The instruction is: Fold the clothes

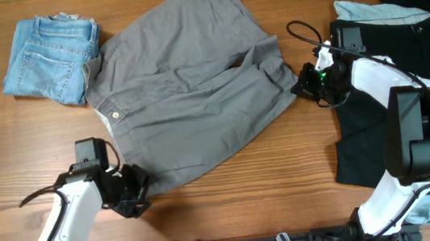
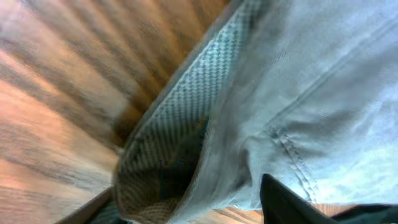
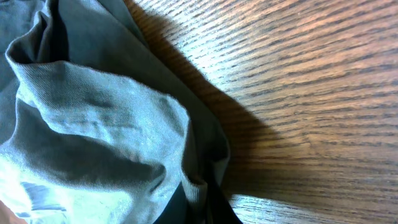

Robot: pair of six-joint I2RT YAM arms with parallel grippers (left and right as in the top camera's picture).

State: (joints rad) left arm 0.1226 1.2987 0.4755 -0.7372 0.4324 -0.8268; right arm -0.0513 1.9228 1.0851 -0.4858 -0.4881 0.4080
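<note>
Grey shorts (image 3: 93, 124) cloth is filling both wrist views; right jaws are clamping shut on the bunched leg hem at the garment's right edge, left jaws are sitting at the near waistband (image 2: 186, 124) corner, open or gripping I cannot tell. Shorts are lying spread on the surface (image 1: 287, 185); bare wood is running along the near side, denim shorts (image 1: 50, 58) crowding far-left, black shorts (image 1: 408, 106) right
</note>
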